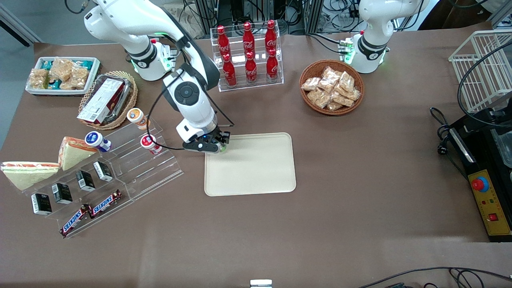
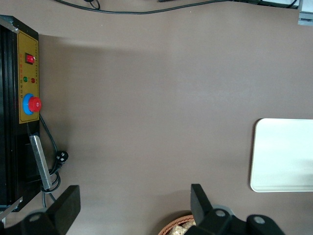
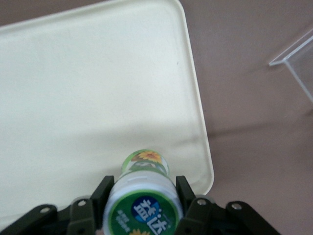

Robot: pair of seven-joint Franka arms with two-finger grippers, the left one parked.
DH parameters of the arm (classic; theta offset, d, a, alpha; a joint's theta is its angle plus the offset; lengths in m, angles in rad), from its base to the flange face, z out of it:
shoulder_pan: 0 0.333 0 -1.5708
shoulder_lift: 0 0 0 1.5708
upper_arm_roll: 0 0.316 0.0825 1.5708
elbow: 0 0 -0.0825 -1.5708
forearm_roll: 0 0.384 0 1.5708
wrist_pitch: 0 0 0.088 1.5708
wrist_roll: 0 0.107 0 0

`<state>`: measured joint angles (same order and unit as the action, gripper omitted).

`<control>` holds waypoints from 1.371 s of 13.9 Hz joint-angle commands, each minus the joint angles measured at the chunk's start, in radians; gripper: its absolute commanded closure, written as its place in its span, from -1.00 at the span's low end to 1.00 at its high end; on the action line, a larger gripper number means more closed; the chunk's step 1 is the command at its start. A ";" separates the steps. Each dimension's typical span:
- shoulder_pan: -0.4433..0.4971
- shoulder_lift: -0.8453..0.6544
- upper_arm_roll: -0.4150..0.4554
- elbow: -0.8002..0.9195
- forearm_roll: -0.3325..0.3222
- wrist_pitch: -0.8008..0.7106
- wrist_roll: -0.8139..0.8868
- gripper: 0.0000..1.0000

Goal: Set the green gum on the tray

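My right gripper [image 1: 218, 148] hangs over the corner of the cream tray [image 1: 256, 176] that lies nearest the clear stepped rack. It is shut on the green gum [image 3: 143, 196], a small bottle with a green label and a white-rimmed green lid, held upright between the black fingers [image 3: 100, 193]. In the right wrist view the bottle's base sits just inside the tray's [image 3: 88, 88] rounded corner; whether it touches the tray I cannot tell. In the front view only a sliver of green [image 1: 222, 149] shows under the gripper.
A clear stepped rack [image 1: 132, 160] toward the working arm's end holds orange-lidded [image 1: 136, 117], red-lidded [image 1: 149, 143] and blue-lidded [image 1: 95, 140] bottles, small black boxes and Snickers bars. A cola bottle rack [image 1: 248, 56] and a snack basket [image 1: 331, 87] stand farther from the camera than the tray.
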<state>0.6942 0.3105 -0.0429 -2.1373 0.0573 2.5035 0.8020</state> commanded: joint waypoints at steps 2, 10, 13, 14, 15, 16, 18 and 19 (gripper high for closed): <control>0.047 0.056 -0.012 -0.030 0.015 0.106 0.051 0.45; 0.031 0.073 -0.014 -0.013 0.016 0.113 0.051 -1.00; 0.027 0.007 -0.025 0.069 0.013 -0.042 0.039 -1.00; 0.027 -0.020 -0.043 0.123 0.010 -0.140 0.034 -1.00; 0.018 -0.049 -0.049 0.181 0.010 -0.237 0.029 -1.00; -0.017 -0.082 -0.039 0.235 0.009 -0.327 0.016 -1.00; -0.086 -0.132 -0.014 0.345 0.004 -0.495 -0.033 -1.00; -0.149 -0.160 0.027 0.394 0.004 -0.567 -0.071 -1.00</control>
<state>0.6396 0.1930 -0.0720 -1.8330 0.0571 2.0705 0.7927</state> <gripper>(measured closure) 0.000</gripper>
